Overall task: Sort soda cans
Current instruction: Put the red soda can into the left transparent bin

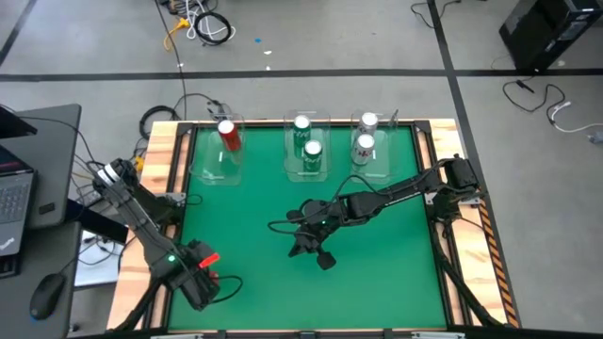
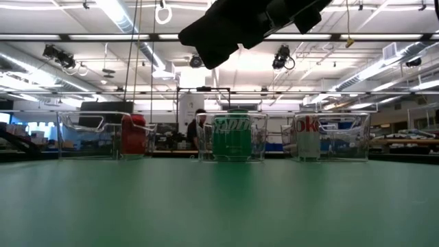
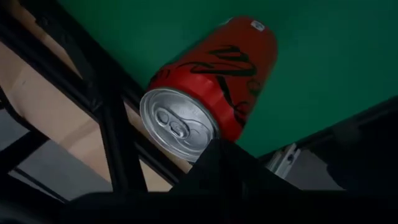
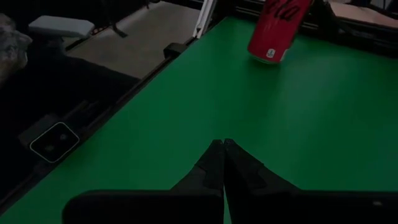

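Note:
A red soda can (image 3: 214, 81) is below my left gripper (image 1: 203, 267), which is shut on nothing near the table's near left corner. The right wrist view shows the same can (image 4: 278, 28) standing on the green mat. My right gripper (image 4: 224, 148) hovers shut over the middle of the mat, holding nothing. At the far edge stand three clear bins. The left bin (image 1: 215, 168) holds a red can (image 1: 227, 135), the middle bin two green cans (image 1: 312, 155), and the right bin two silver-white cans (image 1: 364, 147). My left gripper is near the red can's top end, beside the silver lid's rim (image 3: 202, 149). Both dark fingers are shut together, not gripping the can. The fingers come steeply from above. The can stands upright, its bottom (image 4: 267, 55) on the mat.
The table's wooden frame and black rails (image 1: 151, 202) run close beside my left gripper. My right arm (image 1: 396, 193) reaches from the right edge across the mat. A laptop (image 1: 11, 193) and a mouse (image 1: 45, 297) lie off the table to the left.

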You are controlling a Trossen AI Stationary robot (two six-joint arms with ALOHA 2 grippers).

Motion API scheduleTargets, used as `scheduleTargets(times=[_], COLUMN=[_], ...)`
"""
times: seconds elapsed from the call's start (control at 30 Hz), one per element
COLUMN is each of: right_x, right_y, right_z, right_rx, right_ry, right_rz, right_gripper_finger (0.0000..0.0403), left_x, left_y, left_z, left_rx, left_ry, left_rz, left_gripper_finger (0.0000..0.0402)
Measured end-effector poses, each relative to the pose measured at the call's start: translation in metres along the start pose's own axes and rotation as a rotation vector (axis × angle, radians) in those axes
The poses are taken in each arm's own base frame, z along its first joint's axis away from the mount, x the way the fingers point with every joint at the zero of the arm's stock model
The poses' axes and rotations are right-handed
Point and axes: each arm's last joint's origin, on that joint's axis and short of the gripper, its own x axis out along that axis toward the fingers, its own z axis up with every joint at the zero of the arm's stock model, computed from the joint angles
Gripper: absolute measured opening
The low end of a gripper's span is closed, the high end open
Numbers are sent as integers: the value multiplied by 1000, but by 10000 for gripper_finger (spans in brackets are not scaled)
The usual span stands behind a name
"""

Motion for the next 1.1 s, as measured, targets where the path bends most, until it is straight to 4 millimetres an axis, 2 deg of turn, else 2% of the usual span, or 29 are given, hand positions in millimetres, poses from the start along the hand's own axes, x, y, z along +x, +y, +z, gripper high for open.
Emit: scheduleTargets(times=[0.2,0.53,0.87,0.97,1.1], right_x=[0,0,0,0,0], right_y=[0,0,0,0,0], right_z=[0,-1,-1,-1,-1], right_rx=[0,3,3,3,3], right_ry=[0,6,7,7,7], right_rz=[0,1,1,1,1], right_gripper_finger=[10,10,10,10,10], left_x=[0,-3,0,2,0], left_y=[-2,-12,-18,-23,-29], left_z=[0,8,11,11,18], left_rx=[2,37,41,44,38], left_ry=[2,-123,-172,-170,-170], left_rz=[-16,-141,-206,-260,-315], left_gripper_finger=[0,0,0,9,40])
